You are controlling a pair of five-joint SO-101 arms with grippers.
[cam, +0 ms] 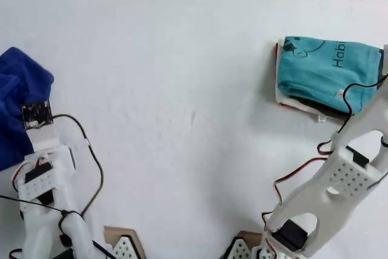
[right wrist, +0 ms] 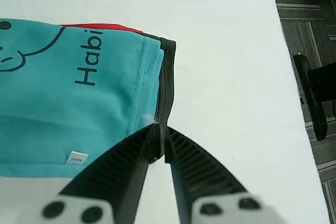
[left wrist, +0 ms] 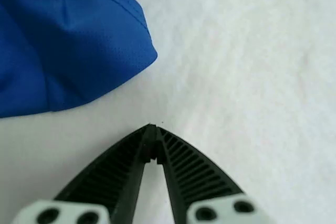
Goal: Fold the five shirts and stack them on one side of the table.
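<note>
A crumpled blue shirt (cam: pixel 18 98) lies at the table's left edge. My left gripper (left wrist: pixel 153 132) is shut and holds nothing, hovering over bare table just short of the blue shirt (left wrist: pixel 63 40). At the right side sits a stack of folded shirts with a teal shirt (cam: pixel 324 71) on top and white, red and black layers under it. My right gripper (right wrist: pixel 158 129) is shut, its tips against the side edge of the teal shirt (right wrist: pixel 68 98), beside the black shirt's hem (right wrist: pixel 168 77). No fabric is pinched there.
The white table (cam: pixel 182 89) stretches wide between the two arms. The left arm (cam: pixel 42 174) rises from the near left and the right arm (cam: pixel 339 180) from the near right. The table's right edge and the floor (right wrist: pixel 304 24) lie close beyond the stack.
</note>
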